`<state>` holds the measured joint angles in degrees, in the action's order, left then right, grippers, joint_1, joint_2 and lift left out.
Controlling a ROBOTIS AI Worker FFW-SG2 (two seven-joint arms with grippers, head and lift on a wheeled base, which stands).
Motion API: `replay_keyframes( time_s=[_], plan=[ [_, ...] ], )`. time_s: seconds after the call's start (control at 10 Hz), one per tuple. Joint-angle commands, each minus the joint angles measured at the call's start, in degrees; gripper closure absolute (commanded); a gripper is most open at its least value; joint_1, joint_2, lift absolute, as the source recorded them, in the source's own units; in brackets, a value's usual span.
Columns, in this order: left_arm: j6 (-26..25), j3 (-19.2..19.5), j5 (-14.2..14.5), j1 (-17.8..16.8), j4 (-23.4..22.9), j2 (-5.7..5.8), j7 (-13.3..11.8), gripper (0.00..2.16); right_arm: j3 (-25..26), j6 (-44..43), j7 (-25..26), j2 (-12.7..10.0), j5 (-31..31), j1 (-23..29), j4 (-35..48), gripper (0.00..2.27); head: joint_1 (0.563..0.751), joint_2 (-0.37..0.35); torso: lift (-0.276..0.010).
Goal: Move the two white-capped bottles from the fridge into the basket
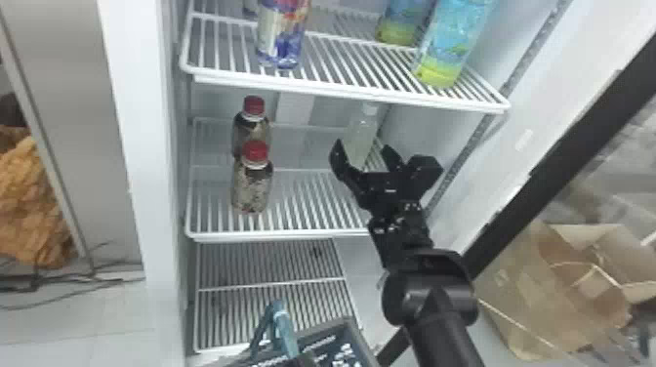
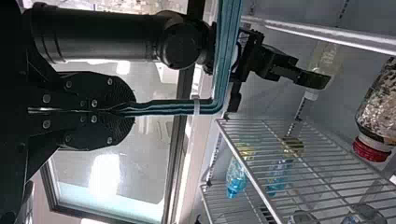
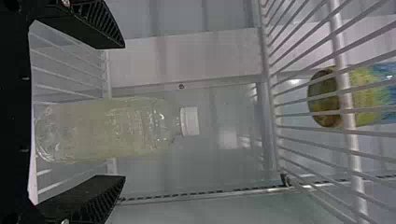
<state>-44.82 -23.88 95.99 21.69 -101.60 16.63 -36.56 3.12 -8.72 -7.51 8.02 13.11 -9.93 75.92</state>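
Clear, pale-yellow, white-capped bottle [image 3: 105,129] upright between spread fingers of right gripper [image 3: 124,112], ungrasped, still untransferred; left gripper [image 2: 133,111] clenched on teal basket handle [image 2: 163,110] (other bottle's progress: cannot tell).

Head view, left: pale floor [image 1: 73,317], black cables [image 1: 73,280], grey upright panel [image 1: 92,122], orange crumpled heap [image 1: 29,205]. Right: brown cardboard [image 1: 537,293].

Above the middle shelf [image 1: 278,236], the blue-and-yellow bottles [image 1: 455,44] are cut off at the top; on it, the right gripper [image 1: 362,145] hides the white-capped bottle's [image 1: 363,124] base — below, the basket [image 1: 358,334] is cropped.
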Motion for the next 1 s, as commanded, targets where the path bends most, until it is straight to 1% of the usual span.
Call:
replay_keyframes(
  time_s=[0.0, 0.4, 0.9],
  plan=[
    [0.11, 0.0, -0.02, -0.04, 0.0, -0.02, 0.0, 1.12, -1.06, 0.0, 0.74, 0.06, -0.2, -2.17, -2.58, 0.03, 0.695, -0.35, -0.26],
    [0.25, -0.23, -0.02, -0.04, 0.0, 0.07, 0.0, 1.12, -2.66, 0.0, 2.24, 0.41, -0.31, -6.67, -8.21, 0.03, 0.695, -0.35, -0.26],
    [-0.17, -0.35, -0.02, -0.32, 0.14, 0.07, 0.08, 1.12, -4.6, 0.7, 4.7, 0.68, -0.2, -9.76, -12.57, 0.07, 0.695, -0.35, -0.26]
  ],
)
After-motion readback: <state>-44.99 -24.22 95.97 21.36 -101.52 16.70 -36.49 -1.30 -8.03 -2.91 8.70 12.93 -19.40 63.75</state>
